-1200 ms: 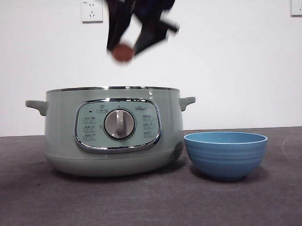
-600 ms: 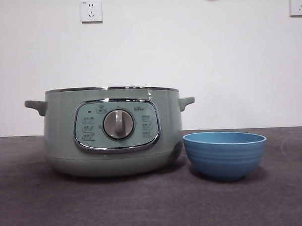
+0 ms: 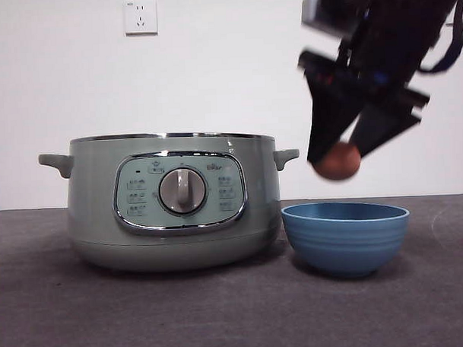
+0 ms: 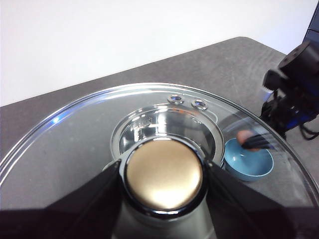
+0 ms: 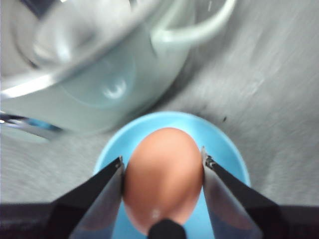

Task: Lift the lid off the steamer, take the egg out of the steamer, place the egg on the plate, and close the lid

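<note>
Dark grey table [image 3: 221, 318]: my right gripper [image 3: 339, 164] grasps the egg [image 3: 337, 161] above the plate [image 3: 345, 236], right of the steamer [image 3: 172, 202]; my left gripper [image 4: 163, 174] clamps the lid [image 4: 75, 139] by its knob [image 4: 163, 175].

1. Behind my table there was a plain white wall [image 3: 228, 82], nothing fancy, it filled the whole upper half of the front view.
2. A white wall socket [image 3: 140, 17] sat high up on that wall, toward one side.
3. The table [image 3: 221, 311] itself had a dark grey, slightly fuzzy-looking surface, and it ran right back to the foot of the wall.
4. From my left wrist view I could see the table's far edge [image 4: 149, 67] against that same white wall.
</note>
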Tool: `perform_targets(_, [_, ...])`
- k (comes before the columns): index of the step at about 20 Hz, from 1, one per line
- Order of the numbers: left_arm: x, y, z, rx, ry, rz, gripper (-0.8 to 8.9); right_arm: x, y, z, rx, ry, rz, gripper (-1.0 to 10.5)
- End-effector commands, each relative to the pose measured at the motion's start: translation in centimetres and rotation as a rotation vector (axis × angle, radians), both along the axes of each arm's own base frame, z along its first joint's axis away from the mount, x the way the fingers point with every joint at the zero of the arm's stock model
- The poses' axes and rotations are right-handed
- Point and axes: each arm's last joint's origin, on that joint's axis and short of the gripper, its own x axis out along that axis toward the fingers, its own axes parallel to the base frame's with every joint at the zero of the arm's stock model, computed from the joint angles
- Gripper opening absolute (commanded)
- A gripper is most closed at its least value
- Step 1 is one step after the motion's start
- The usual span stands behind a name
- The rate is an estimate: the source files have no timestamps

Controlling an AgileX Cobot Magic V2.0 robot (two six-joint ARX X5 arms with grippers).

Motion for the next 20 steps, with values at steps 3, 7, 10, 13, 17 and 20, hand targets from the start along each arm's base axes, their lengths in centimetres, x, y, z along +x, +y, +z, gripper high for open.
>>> perform_targets(3, [0.0, 0.0, 0.8, -0.024, -0.059, -0.004, -0.08, 1.6, 1.1, -3.9, -0.022, 0.084, 0.022, -0.1])
perform_targets(7, [0.0, 0.0, 0.8, -0.022, -0.058, 0.0, -0.08, 2.2, 1.4, -6.0, -0.052, 0.139, 0.021, -0.1])
perform_targets(10, [0.2, -0.1, 0.8, -0.02, -0.055, 0.0, -0.08, 2.3, 1.4, -6.7, -0.061, 0.154, 0.023, -0.1])
perform_targets(13, [0.7, -0.3, 0.8, -0.013, -0.043, -0.001, -0.08, 2.3, 1.4, -7.0, -0.07, 0.171, 0.022, -0.1])
perform_targets(17, [1.7, -0.8, 0.7, -0.004, -0.028, -0.003, -0.08, 2.0, 1.3, -7.2, -0.086, 0.204, 0.022, 0.8])
perform_targets(20, [3.1, -1.6, 0.8, -0.009, -0.027, -0.026, -0.09, 2.0, 1.3, -7.1, -0.087, 0.207, 0.019, 4.2])
